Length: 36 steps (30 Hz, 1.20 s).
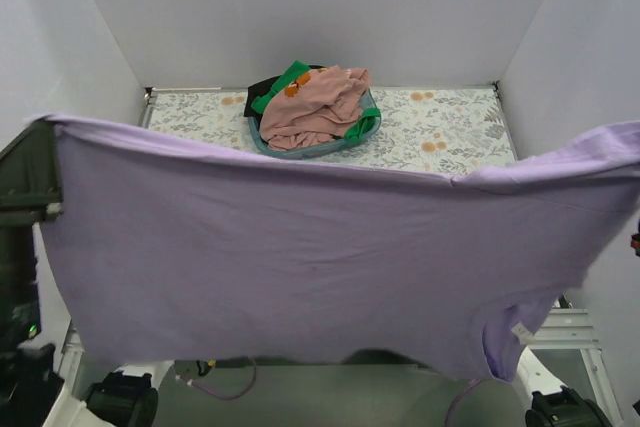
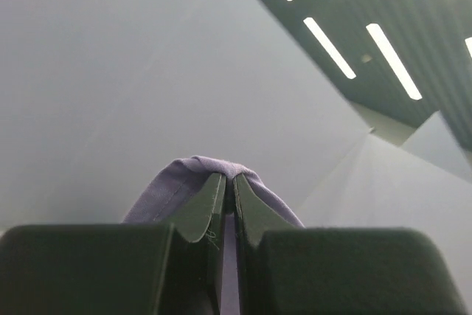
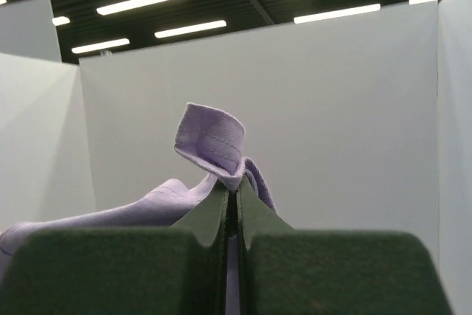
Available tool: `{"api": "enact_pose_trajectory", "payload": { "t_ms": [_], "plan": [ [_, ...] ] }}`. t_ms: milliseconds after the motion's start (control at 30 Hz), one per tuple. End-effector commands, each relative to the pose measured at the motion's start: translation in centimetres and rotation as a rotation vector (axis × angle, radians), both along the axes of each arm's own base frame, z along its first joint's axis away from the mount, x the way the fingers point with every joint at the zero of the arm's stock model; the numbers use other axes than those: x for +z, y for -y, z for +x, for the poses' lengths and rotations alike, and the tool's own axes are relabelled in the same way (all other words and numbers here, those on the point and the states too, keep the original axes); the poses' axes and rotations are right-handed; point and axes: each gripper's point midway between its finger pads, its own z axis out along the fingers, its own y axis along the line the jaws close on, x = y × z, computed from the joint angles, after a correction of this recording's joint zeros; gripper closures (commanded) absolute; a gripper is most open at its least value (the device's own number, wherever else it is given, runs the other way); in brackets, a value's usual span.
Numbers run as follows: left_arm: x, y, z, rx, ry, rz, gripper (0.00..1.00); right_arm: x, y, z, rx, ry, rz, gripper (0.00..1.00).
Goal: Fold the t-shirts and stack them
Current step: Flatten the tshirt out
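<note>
Purple t-shirt (image 1: pixel 300 257) is hanging in the air, stretched wide from 9 to 3 o'clock in the top view and well above the counter (image 1: pixel 450 127). It is blocking much of that view, including the near half of the counter. Its neck opening with a small tag (image 1: pixel 520 332) is sitting at about 5 o'clock.

Left end effector (image 2: pixel 228 182) is pinching a fold of the purple cloth, fingers together on it and aiming up toward the ceiling lights (image 2: pixel 328 46). Right end effector (image 3: pixel 234 186) is likewise clamping a stitched hem, which is curling over the fingertips at 12 o'clock.

Behind the sheet, at 12 o'clock on the counter, a teal basket (image 1: pixel 310 150) is holding the rest:
- pink t-shirt (image 1: pixel 320 107) is bunched on top
- green t-shirt (image 1: pixel 293 75) is poking out at the basket's 11 and 4 o'clock
- black t-shirt (image 1: pixel 262 87) is showing at its 10 o'clock edge

White walls (image 1: pixel 300 7) are closing in three sides.

Count: four t-shirts (one of each colour), one basket, two end effectors.
</note>
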Motion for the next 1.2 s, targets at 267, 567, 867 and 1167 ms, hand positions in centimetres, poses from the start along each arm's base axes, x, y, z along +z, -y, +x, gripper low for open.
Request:
{"api": "enact_pose_trajectory", "payload": {
  "t_ms": [267, 567, 867, 1167],
  "plan": [
    [-24.0, -0.2, 22.4, 0.133, -0.607, 0.055, 1.0, -16.9, -2.1, 21.1, -0.136, -0.437, -0.023, 0.99],
    [-47.1, -0.1, 31.6, 0.172, -1.013, 0.069, 1.0, -35.2, -2.8, 33.6, -0.259, -0.776, -0.046, 0.99],
    [-56.8, 0.4, 41.8, 0.141, -1.283, 0.149, 1.0, -43.5, -4.6, 45.0, -0.281, -0.984, -0.134, 0.99],
    [-58.8, -1.3, 45.4, 0.183, -1.33, 0.148, 1.0, -43.7, -5.4, 51.6, -0.299, -0.965, -0.22, 0.99]
  ]
}}
